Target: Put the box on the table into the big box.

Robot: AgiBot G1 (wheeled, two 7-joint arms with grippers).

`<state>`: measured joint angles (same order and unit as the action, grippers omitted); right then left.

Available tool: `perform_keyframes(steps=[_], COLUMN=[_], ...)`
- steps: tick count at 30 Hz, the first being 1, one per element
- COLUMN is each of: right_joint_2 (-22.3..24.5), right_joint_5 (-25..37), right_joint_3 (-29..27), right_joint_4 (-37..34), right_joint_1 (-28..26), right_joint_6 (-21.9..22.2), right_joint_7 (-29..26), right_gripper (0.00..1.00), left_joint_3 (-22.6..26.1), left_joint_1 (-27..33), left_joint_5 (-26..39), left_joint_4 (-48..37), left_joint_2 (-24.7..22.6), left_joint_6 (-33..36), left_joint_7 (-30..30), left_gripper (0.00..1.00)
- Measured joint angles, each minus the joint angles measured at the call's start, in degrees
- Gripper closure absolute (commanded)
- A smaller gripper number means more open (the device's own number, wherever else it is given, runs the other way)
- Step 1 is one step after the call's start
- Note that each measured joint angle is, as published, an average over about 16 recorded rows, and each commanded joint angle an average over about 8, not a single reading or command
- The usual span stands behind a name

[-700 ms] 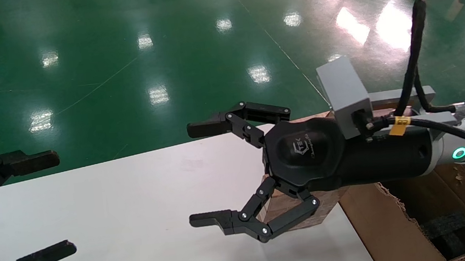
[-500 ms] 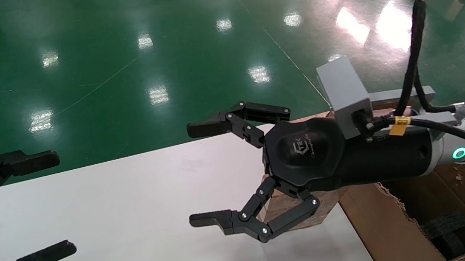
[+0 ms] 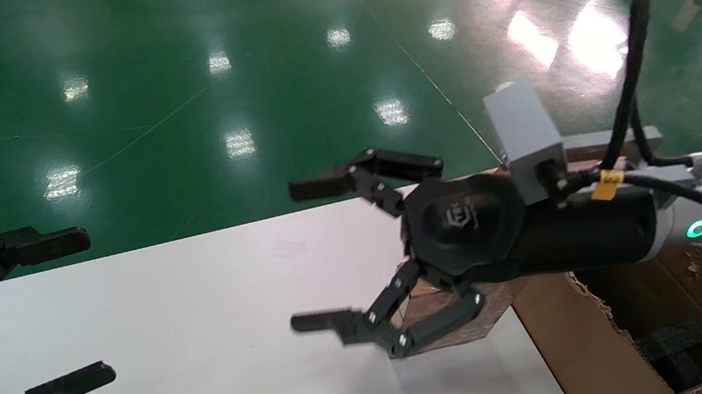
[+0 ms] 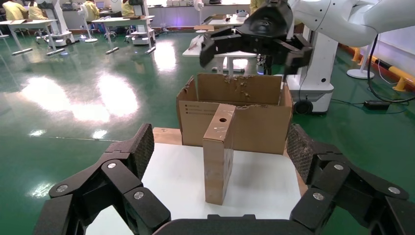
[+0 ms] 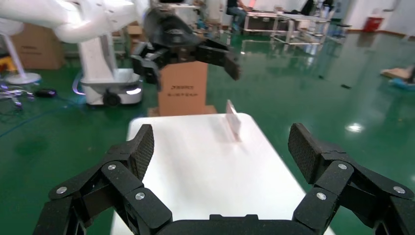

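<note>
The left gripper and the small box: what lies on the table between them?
Nothing: in the left wrist view, only bare table separates the open left gripper from the upright box.

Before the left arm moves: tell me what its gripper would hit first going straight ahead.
The left gripper, open, points at the small box standing on the table; it would probably meet that first, with the big box behind.

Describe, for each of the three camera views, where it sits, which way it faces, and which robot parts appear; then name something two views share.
Head view: above, looking down at the table; shows left gripper and right gripper.
Left wrist view: faces the box and the big box; own fingers frame it.
Right wrist view: faces along the table, own fingers showing.
Shared: each wrist view shows the other arm's gripper.
</note>
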<state>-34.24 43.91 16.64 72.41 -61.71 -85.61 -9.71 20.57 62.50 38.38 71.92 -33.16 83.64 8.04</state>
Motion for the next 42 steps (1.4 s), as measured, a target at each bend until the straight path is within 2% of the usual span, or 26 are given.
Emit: perform_keyframes(steps=[8, 23, 33, 42], right_joint_2=[1.25, 2.30, 2.11, 2.44], right_joint_5=[5.79, 18.01, 21.38, 21.50], right_joint_3=[1.29, 9.11, 16.13, 21.39], right_joint_4=[-5.35, -24.06, -32.33, -36.07], right_joint_1=[-1.41, -9.77, -16.19, -19.26], right_joint_6=[-1.32, -5.16, -5.30, -5.42], right_joint_7=[4.54, 19.74, 26.03, 28.39], right_gripper=[0.00, 0.00, 0.00, 0.00], left_joint_3=[0.00, 0.01, 0.01, 0.02], left_joint_1=[0.00, 0.00, 0.01, 0.01], left_joint_5=[0.00, 0.00, -0.01, -0.01], left_joint_4=[0.00, 0.00, 0.00, 0.00], left_joint_2=[0.00, 0.00, 0.00, 0.00], left_joint_6=[0.00, 0.00, 0.00, 0.00], left_joint_7=[0.00, -0.01, -0.01, -0.01], left_gripper=[1.00, 1.00, 1.00, 1.00])
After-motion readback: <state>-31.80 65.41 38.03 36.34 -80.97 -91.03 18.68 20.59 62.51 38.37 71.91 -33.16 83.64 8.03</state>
